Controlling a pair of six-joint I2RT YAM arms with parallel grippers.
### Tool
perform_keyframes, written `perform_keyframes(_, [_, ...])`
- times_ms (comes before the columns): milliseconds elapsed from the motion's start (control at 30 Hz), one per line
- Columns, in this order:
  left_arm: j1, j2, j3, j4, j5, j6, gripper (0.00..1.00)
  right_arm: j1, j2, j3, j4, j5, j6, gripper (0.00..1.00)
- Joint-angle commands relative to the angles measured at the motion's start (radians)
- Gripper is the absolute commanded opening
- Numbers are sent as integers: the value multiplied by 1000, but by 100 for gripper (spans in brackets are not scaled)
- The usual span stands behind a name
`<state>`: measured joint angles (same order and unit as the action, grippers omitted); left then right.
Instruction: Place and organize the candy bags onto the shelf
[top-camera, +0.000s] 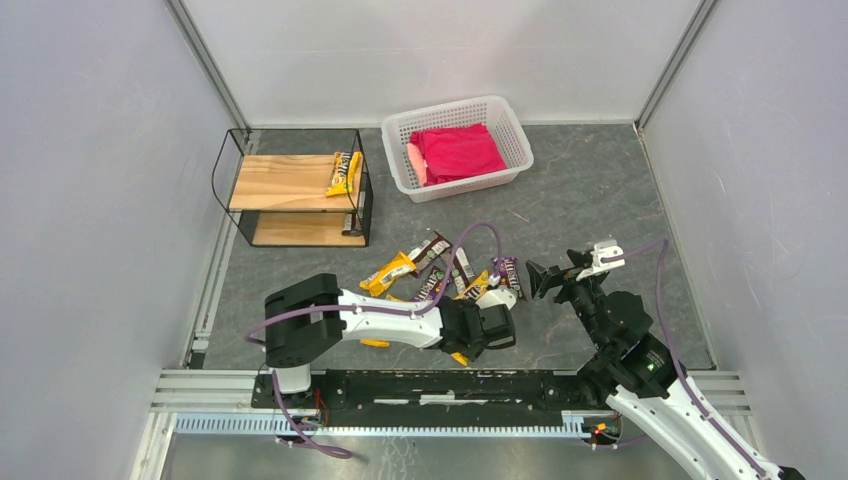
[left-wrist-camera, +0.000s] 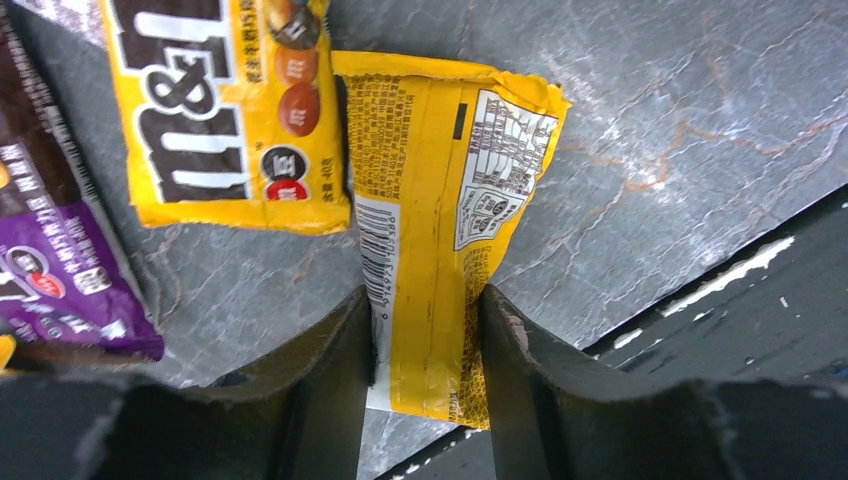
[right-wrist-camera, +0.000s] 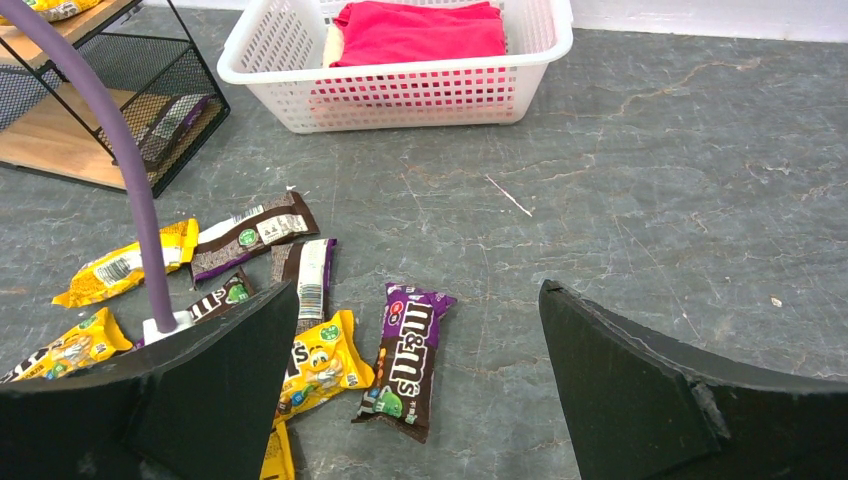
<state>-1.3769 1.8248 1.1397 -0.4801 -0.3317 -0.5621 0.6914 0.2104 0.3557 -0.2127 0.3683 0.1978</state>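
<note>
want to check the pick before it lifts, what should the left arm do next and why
Probably close the left gripper firmly on the yellow candy bag before any lift. Its jaws flank the bag, which lies back side up on the table, but a firm pinch is not evident yet.

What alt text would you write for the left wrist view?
A yellow candy bag, printed back up, lies between the left gripper's dark fingers on the grey table. Another yellow bag and a purple bag lie nearby.
</note>
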Motion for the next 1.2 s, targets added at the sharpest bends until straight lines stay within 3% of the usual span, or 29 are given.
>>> perform_keyframes(0, [-4,-74,27,-69,-74,-42,48,-2,-12,5,12,11,9,98])
perform_keyframes(500, [71,-350,126,-223,-180,-19,42,-2,17,19,30,9,-18,98])
perform_keyframes(767, [329,-528,292,-316,-141,114,39,-2,148,97,-13,-152,-50,98])
perform_keyframes(967, [568,-493,572,-424,-160,287,34,-2,231,175,-76,-247,-59,98])
perform_keyframes(1167, [827,-457,617,-398,-172,440,33,-1,259,225,-44,-251,-67,98])
